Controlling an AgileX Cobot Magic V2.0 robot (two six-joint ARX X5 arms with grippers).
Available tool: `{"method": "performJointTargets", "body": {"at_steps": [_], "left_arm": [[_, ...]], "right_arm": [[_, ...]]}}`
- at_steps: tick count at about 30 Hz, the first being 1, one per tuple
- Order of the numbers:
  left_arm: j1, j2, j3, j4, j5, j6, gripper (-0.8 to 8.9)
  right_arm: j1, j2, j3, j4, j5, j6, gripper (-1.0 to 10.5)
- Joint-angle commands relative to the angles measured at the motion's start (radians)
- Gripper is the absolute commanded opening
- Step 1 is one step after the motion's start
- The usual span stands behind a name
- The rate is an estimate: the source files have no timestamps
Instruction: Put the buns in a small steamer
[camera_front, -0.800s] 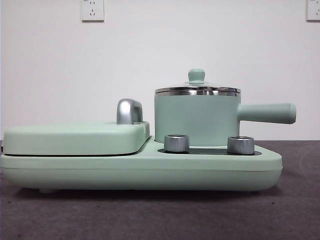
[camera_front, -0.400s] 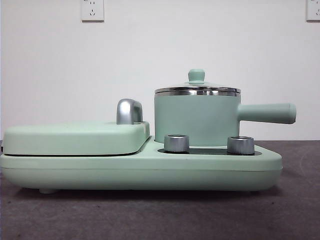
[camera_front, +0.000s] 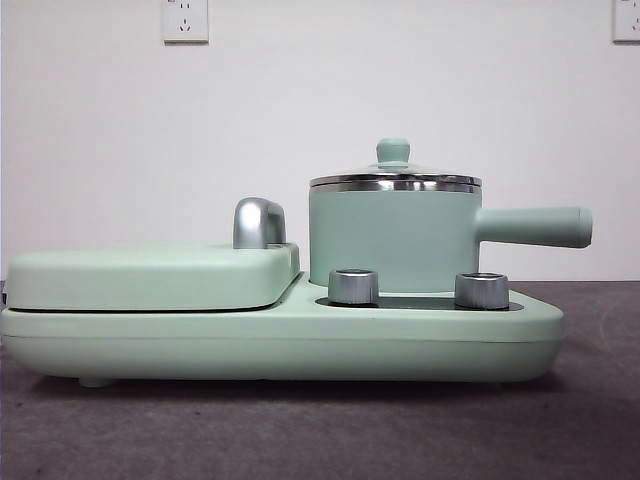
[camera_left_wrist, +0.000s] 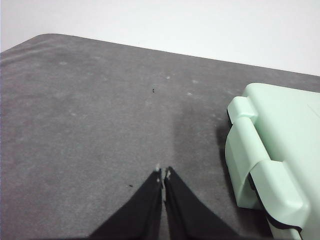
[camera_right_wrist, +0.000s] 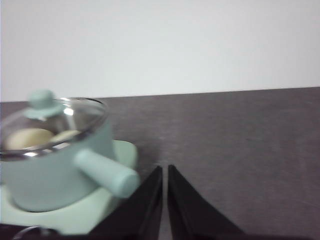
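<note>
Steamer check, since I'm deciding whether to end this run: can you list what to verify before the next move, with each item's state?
1. Glass lid with green knob seated on the mint-green round steamer pot: ok.
2. Pale buns inside, seen through the lid: ok; how many, cannot tell.
3. Left gripper empty, jaws shut, above bare table: ok.
4. Right gripper empty, jaws shut, beside the pot's straight handle, not touching: ok.

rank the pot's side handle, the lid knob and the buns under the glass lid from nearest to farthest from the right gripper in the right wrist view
From the right gripper:
1. side handle, just beside the jaws, pointing toward them
2. buns, inside the small steamer, seen through the lid
3. lid knob; roughly tied with the buns
</note>
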Motion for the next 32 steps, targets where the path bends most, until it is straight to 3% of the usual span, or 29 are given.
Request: {"method": "performJointTargets", "body": {"at_steps": [1,9,32], "left_arm": [[0.0,-0.002,-0.02,0.002,-0.004,0.006,0.1],[0.0,-0.002,-0.02,0.002,-0.004,0.006,0.1],[0.0,-0.002,-0.019,0.002,-0.004,0.006,0.1]], "right_arm": [[-0.001,-0.001,-0.025,0.013,0.043,-0.033,0.2],[-0.001,-0.001,-0.108,0.034,0.164,-0.117,0.2],[-0.001,-0.001,-0.16,0.033,0.156,-0.132,0.2]]}}
